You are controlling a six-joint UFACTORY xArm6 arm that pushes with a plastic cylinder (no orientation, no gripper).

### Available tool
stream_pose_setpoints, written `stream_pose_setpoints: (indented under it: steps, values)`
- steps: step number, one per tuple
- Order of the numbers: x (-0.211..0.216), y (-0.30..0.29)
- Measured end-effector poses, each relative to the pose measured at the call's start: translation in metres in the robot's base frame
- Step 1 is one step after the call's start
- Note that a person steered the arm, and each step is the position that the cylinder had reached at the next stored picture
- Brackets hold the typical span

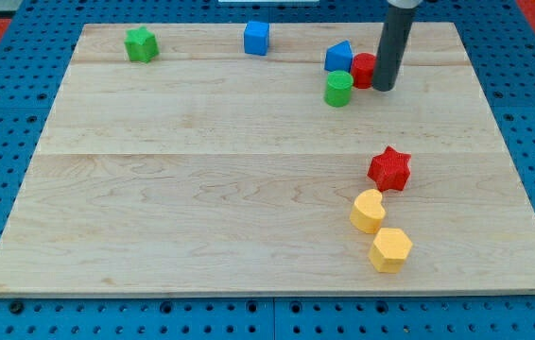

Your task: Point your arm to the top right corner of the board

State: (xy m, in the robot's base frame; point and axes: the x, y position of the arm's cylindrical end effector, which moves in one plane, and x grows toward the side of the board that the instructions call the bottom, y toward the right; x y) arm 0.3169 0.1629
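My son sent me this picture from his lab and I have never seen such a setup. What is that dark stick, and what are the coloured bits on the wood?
The dark stick is the end of a robot arm. It has no pincer, only a rod whose tip slides over the wooden board to push blocks. One camera looks down at the board. The tip sits beside a red block, near the blue block and green cylinder. Elsewhere lie a green star, blue cube, red star, yellow heart and yellow hexagon. Nothing is held.

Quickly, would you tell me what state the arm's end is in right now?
No gripper: my tip holds nothing, resting on the board just to the view's right of the red block.
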Motion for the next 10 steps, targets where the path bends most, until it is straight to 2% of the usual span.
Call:
stream_pose_setpoints:
  steps: [2, 3, 4, 5, 7, 8, 10]
  values:
    - [-0.054, 0.016]
    - [-0.019, 0.045]
    - [0.014, 0.037]
    - [0.013, 0.011]
    - [-0.020, 0.004]
    - [-0.022, 0.023]
    - [-0.064, 0.082]
